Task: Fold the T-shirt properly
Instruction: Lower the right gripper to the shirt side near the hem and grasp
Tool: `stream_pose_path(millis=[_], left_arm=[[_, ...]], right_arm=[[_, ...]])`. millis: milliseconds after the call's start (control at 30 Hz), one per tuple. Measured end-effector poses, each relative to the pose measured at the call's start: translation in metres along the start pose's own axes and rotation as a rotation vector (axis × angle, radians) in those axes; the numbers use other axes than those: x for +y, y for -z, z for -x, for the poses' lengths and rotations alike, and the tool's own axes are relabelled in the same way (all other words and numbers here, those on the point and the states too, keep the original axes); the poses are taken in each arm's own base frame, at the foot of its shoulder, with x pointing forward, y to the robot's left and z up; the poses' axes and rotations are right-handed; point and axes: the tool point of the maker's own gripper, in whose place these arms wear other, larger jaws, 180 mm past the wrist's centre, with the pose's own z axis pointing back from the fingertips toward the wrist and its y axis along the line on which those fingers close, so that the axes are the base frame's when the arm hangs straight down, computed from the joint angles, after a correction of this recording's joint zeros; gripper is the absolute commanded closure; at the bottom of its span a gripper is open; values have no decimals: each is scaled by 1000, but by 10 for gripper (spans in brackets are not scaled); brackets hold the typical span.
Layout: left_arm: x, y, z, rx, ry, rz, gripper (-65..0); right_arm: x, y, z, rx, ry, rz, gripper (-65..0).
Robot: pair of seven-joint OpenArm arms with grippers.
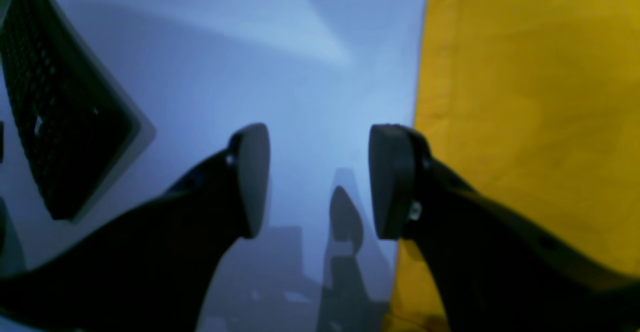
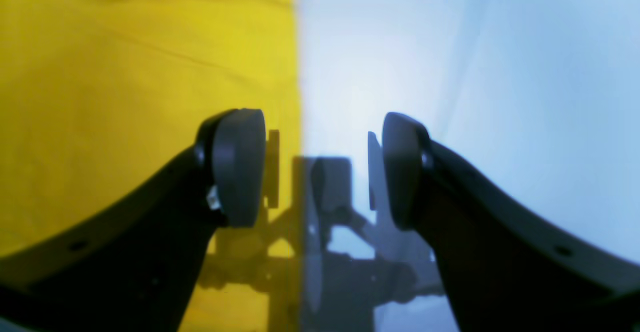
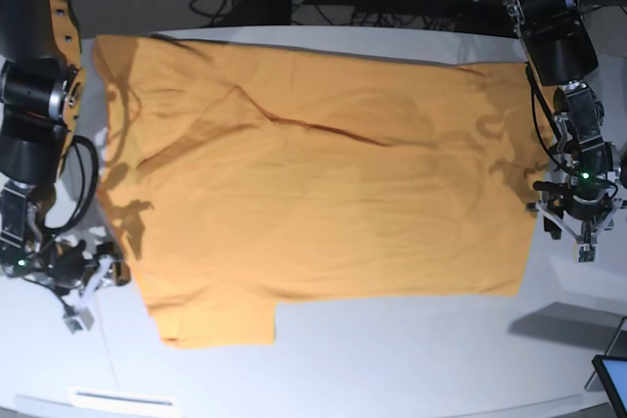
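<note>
T-shirt (image 3: 323, 183) lies flat between both arms; left fingers (image 1: 252, 179) and right fingers (image 2: 240, 167) released at its edges.

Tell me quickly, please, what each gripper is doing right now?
Left gripper: open, empty, beside the T-shirt edge.
Right gripper: open, empty, at the shirt's edge.

the base view looks down on you from overhead, far enough to take in the whole t-shirt (image 3: 323, 183) spread on the white table (image 3: 392, 359), with an arm at each side edge. each wrist view sits close above the table, looking forward between its own fingers. the left wrist view faces past the left gripper (image 1: 319, 182) with the shirt edge at its right; the right wrist view faces past the right gripper (image 2: 322, 169) with the shirt edge at its left.
</note>
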Motion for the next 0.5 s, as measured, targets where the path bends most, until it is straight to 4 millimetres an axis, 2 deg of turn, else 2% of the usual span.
stream_pose_path(millis=[200, 333, 500], left_arm=[[-2, 0, 1, 1, 1, 3, -319], [-3, -1, 12, 22, 10, 5, -319], [-3, -1, 9, 16, 8, 5, -319]], right_arm=[[2, 2, 3, 8, 5, -8, -360], [5, 8, 5, 28, 35, -30, -360], [6, 11, 10, 48, 55, -44, -360]])
